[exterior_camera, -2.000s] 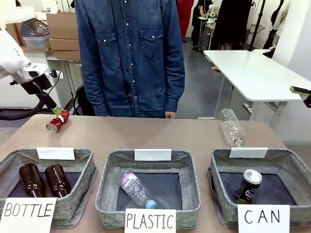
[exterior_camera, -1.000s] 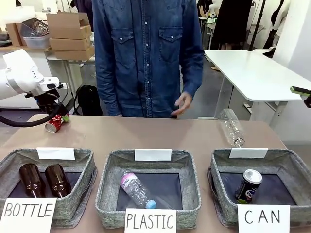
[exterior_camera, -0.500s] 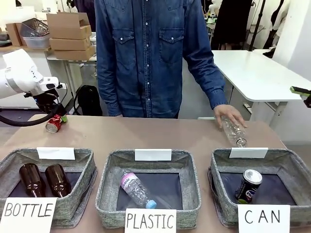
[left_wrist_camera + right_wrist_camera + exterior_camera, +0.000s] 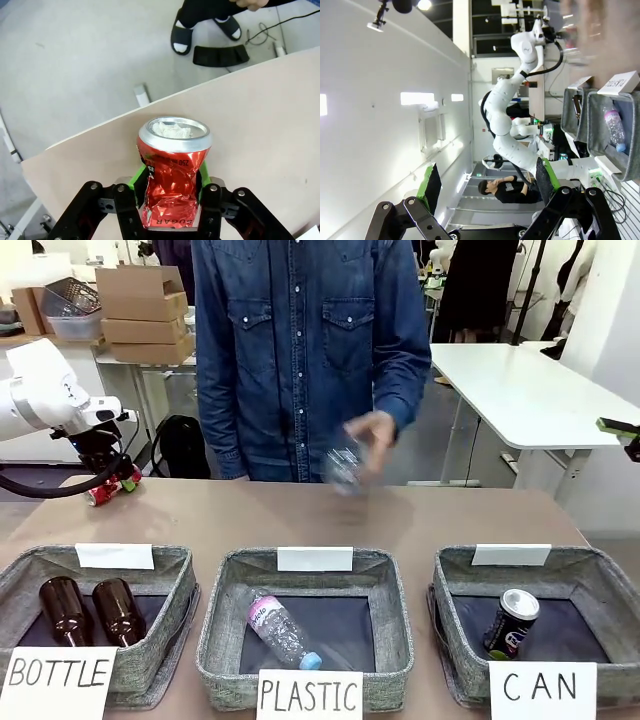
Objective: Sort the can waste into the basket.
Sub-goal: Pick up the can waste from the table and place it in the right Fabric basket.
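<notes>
My left claw [image 4: 170,187] clamped on crushed red metal can [image 4: 172,150] near table [image 4: 260,110] edge, my right claw [image 4: 487,182] spread wide, empty, dark blue-black can [image 4: 512,622] in grey fabric basket [image 4: 605,585].

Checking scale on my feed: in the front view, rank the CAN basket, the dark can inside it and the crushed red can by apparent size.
1. CAN basket
2. dark can
3. crushed red can; it is farther from the camera, so its rank against the dark can is unsure.
</notes>
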